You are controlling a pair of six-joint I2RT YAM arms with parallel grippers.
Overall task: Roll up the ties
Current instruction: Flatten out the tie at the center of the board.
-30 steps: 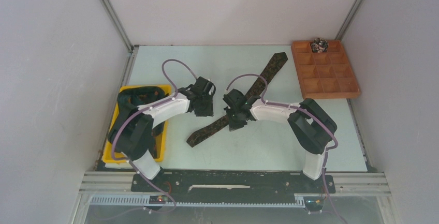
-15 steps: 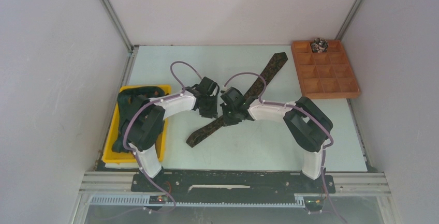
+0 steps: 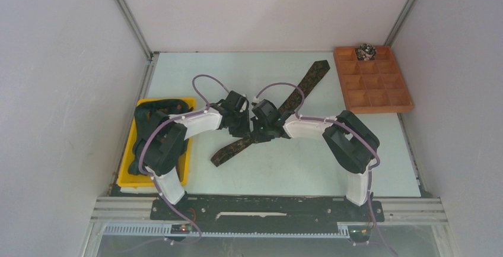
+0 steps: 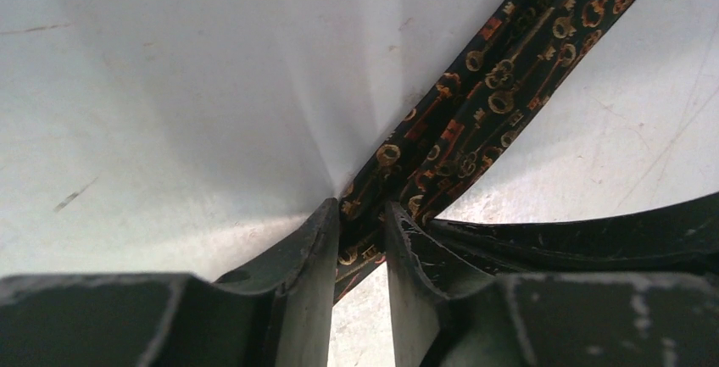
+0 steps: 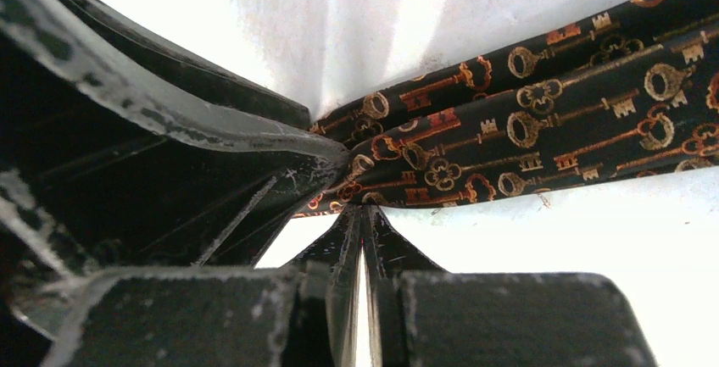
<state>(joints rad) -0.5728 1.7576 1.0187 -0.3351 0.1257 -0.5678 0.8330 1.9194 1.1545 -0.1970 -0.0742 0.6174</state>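
Note:
One long dark tie (image 3: pixel 301 86) with an orange key pattern lies diagonally across the table, its near end at the lower left. My left gripper (image 3: pixel 244 127) and right gripper (image 3: pixel 261 131) meet at its middle, almost touching. In the left wrist view the left gripper (image 4: pixel 363 214) has its jaws close together with the tie (image 4: pixel 500 70) bunched between them. In the right wrist view the right gripper (image 5: pixel 360 212) is shut, pinching the edge of the tie (image 5: pixel 551 130). A small rolled tie (image 3: pixel 366 50) sits in a back compartment of the wooden tray (image 3: pixel 379 105).
A yellow bin (image 3: pixel 127 177) at the left holds more dark ties (image 3: pixel 155 110). The wooden tray with its grid of compartments stands at the back right. White walls enclose the table on three sides.

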